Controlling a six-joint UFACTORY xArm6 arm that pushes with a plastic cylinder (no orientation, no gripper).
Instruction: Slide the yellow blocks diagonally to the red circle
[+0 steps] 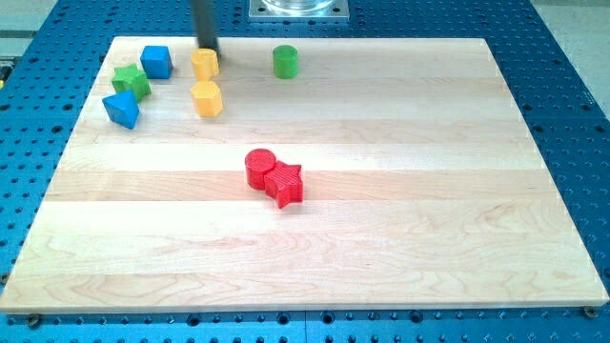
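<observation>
Two yellow blocks lie at the view's top left: one (pixel 204 64) near the board's top edge, and a yellow hexagon-like block (pixel 207 98) just below it. My tip (pixel 206 48) stands at the upper edge of the top yellow block, touching or nearly touching it. The red circle (pixel 259 168) lies near the board's middle, down and to the right of the yellow blocks. A red star (pixel 286 183) touches the circle's lower right side.
A blue cube (pixel 156 62), a green star (pixel 132 82) and a blue triangle-like block (pixel 121 110) cluster left of the yellow blocks. A green cylinder (pixel 285 61) stands to the right of them. The wooden board (pixel 381 238) lies on a blue perforated table.
</observation>
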